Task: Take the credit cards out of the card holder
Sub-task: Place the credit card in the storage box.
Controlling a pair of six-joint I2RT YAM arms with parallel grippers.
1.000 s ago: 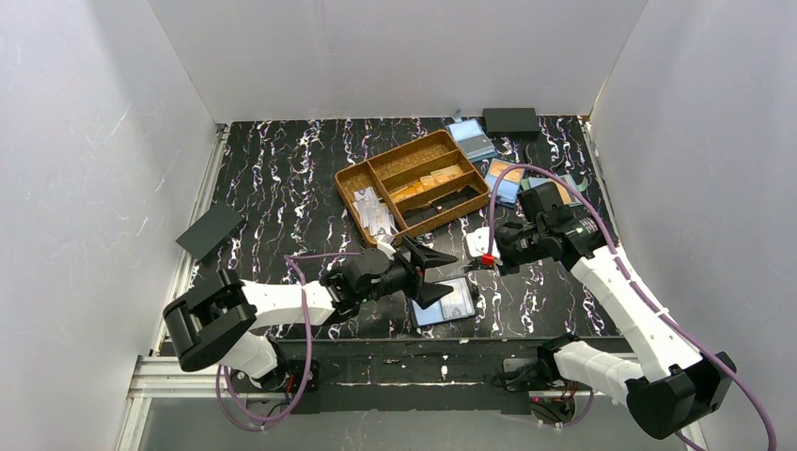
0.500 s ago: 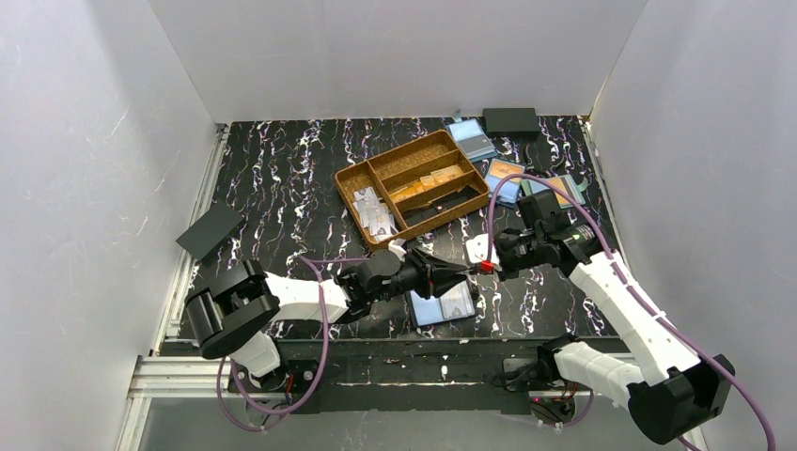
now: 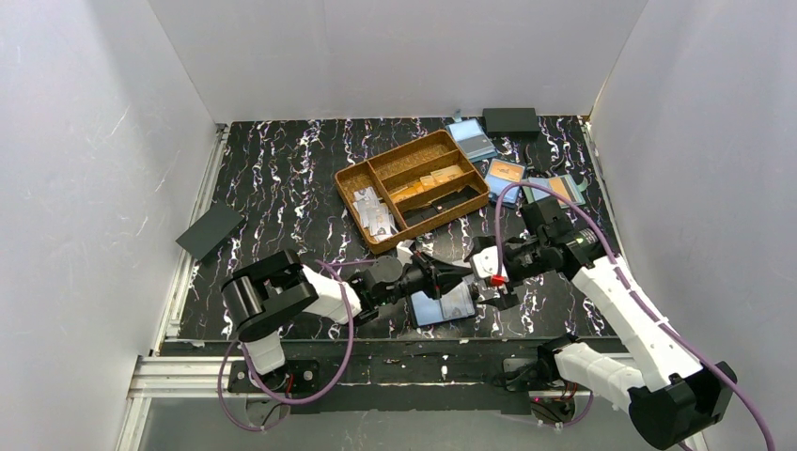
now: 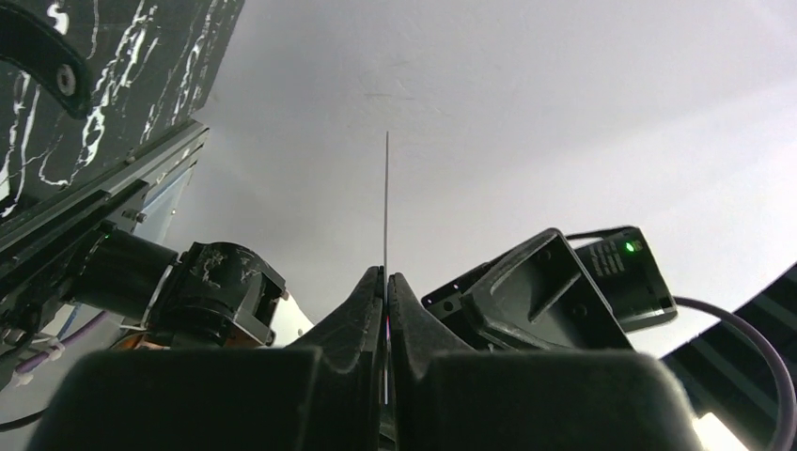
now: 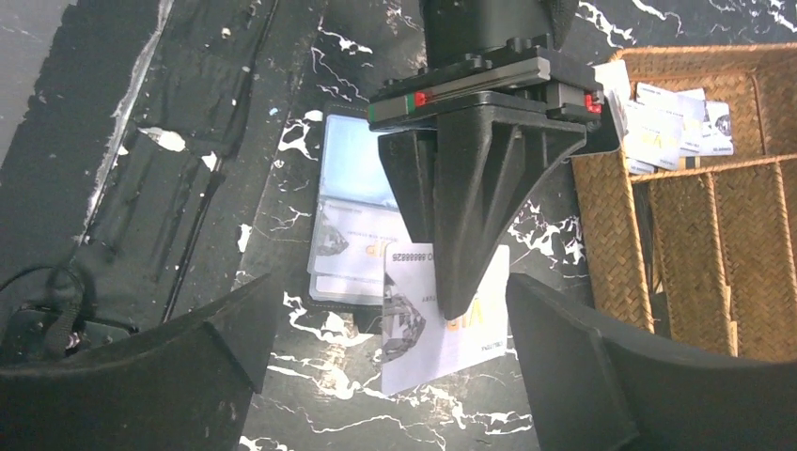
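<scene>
Cards are turning up in three spots, and going by the layout the job is looking partly done. Starting from the left, the left end effector (image 4: pixel 385 277) is gripping one card (image 5: pixel 423 357) by its upper edge. Its jaws are pressing flat against both faces, so the left wrist view is catching the card edge-on as a hairline. Just below and beside it, the black holder (image 5: pixel 352 155) is lying open on the worktop (image 3: pixel 282 169) near the front edge, showing pale blue lining. At least one more card (image 5: pixel 350 256) is sitting in its pocket. Further right, the right end effector (image 5: pixel 390 282) is gaping wide and carrying nothing, with its jaws standing either side of the held card. Beyond that, the woven tray (image 5: pixel 714 263) is holding a few pale cards (image 5: pixel 672 122) in one compartment. I am judging these cards to be very light, stiff but springy, and glossy enough to slip. That is making a flat pinch across a long edge the sound hold, since a corner hold would be letting the card swivel. Whatever is remaining in the pocket is probably wanting a slide by its exposed edge while the holder is being pinned down. As for print, each card face is showing a diamond drawing, gold letters that are looking like "VIP", and a row of digits, mostly eights, too small to read surely.
</scene>
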